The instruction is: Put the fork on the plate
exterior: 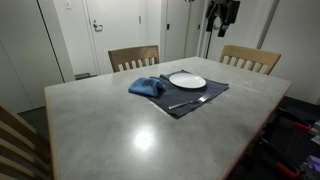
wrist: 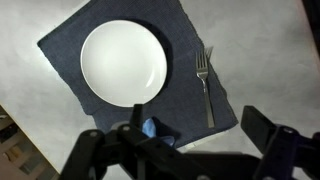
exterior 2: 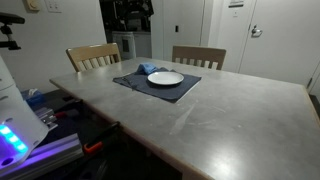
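Fork [wrist: 205, 85] lies flat on the dark placemat [wrist: 190, 30], just beside the plate [wrist: 124, 63] and not touching it. Plate is bare. Crumpled blue cloth [exterior: 147, 87] sits on the placemat's corner, next to the plate. In both exterior views the placemat lies near the desk [exterior: 110, 130] edge where two wooden chairs [exterior: 133, 57] stand. Fingers [wrist: 260, 128] hang above the placemat, spread wide, released, grasping nothing.

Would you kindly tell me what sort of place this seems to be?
Probably a home dining area: a large grey table with wooden slat-back chairs, a round white plate and slim silver metal fork on a dark blue cloth placemat, and white doors behind.
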Robot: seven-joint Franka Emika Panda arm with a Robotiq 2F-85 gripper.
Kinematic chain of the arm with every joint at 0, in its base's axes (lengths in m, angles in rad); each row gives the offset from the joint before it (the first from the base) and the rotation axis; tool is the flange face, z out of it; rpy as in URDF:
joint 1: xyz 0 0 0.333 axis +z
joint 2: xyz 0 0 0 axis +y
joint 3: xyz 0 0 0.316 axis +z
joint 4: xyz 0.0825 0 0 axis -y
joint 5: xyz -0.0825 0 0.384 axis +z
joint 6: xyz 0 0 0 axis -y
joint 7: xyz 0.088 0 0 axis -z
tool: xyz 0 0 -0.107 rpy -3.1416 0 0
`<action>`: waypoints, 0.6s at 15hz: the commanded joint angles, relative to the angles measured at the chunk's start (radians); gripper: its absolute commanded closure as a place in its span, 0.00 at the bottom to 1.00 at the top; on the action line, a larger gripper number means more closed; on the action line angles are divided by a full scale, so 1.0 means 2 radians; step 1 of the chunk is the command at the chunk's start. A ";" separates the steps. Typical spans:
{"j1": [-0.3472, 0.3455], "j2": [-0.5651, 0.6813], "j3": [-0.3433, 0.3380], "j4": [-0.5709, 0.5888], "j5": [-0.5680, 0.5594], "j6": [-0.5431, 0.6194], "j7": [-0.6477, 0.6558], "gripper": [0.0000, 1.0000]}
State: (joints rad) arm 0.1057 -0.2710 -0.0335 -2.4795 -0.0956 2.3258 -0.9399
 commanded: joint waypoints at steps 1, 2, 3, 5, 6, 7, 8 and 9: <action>0.016 0.002 0.003 -0.049 0.008 0.082 -0.031 0.00; 0.022 0.010 0.002 -0.056 0.012 0.103 -0.040 0.00; 0.030 0.021 -0.001 -0.059 0.019 0.116 -0.058 0.00; 0.041 0.048 -0.004 -0.063 0.029 0.133 -0.105 0.00; 0.028 0.021 0.007 -0.059 0.018 0.107 -0.062 0.00; 0.029 0.028 0.009 -0.061 0.020 0.110 -0.066 0.00; 0.029 0.029 0.009 -0.060 0.020 0.110 -0.064 0.00; 0.029 0.027 0.009 -0.059 0.020 0.110 -0.064 0.00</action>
State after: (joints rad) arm 0.1749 -0.2160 -0.0285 -2.5997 -0.0589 2.5488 -1.0662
